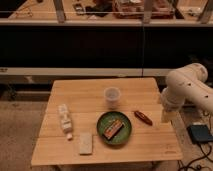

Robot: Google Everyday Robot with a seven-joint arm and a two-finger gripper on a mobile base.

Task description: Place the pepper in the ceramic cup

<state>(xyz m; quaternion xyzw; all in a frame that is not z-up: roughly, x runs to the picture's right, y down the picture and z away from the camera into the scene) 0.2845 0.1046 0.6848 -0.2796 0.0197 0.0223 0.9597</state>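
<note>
The pepper (143, 117) is small, slim and dark red. It lies on the wooden table (70, 92) right of the green plate (127, 135). The ceramic cup (112, 96) is pale and stands upright behind the plate, near the table's middle. My white arm (187, 87) comes in from the right. My gripper (166, 116) hangs at its lower end over the table's right edge, a short way right of the pepper and apart from it. Nothing shows in the gripper.
An orange-brown bar (112, 128) lies on the green plate. A white bottle (64, 120) lies on its side at the left. A pale sponge (86, 143) lies near the front edge. A dark box (200, 133) sits on the floor at the right.
</note>
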